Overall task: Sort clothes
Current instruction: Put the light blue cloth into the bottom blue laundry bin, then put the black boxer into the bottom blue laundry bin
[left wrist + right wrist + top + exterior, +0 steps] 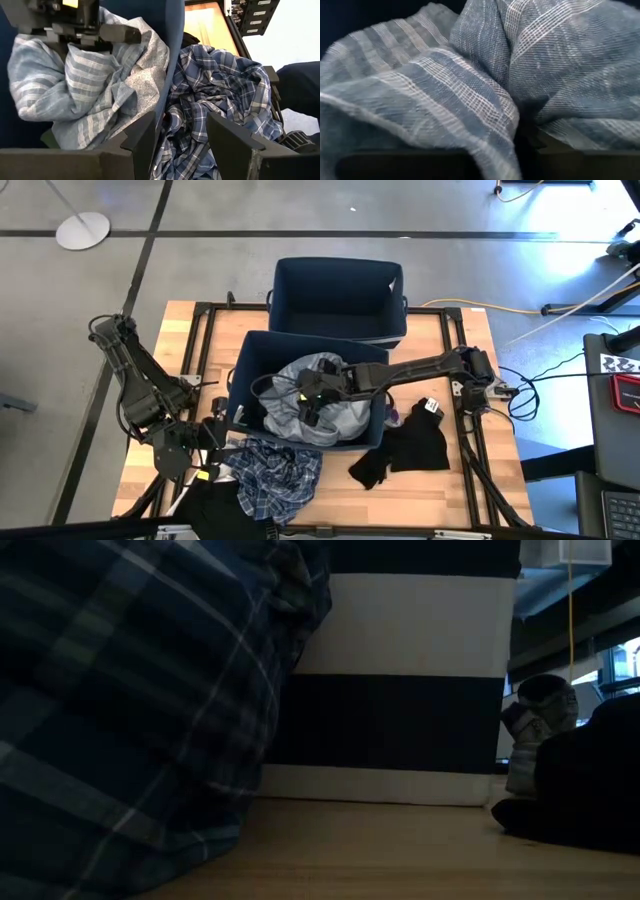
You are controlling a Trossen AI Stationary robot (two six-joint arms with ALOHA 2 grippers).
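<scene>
- High view, step in hand: judged to be delivery of the pale grey-blue striped garment into the near navy bin. Best done by letting go only when the bundle sits wholly inside the walls, then lifting straight up so no fold trails over the rim.
- High view, right arm: stretched from the surface's right edge across to the near bin, right gripper low over the striped garment. Grip state not discernible here.
- High view, left arm: folded at the surface's left edge, left gripper just outside the near bin's front corner, waiting beside the dark blue plaid shirt.
- High view, remaining stock: black garment on the surface right of the near bin; far navy bin with nothing showing inside.
- Low view: plaid shirt bulking at left, near bin wall behind, black garment at right. No gripper in sight.
- Left wrist view: fingers of the left gripper spread apart, holding nothing; striped garment inside the bin, plaid shirt outside it, right gripper above the stripes.
- Right wrist view: filled by striped garment close against the lens; whether pinched or released cannot be told.
</scene>
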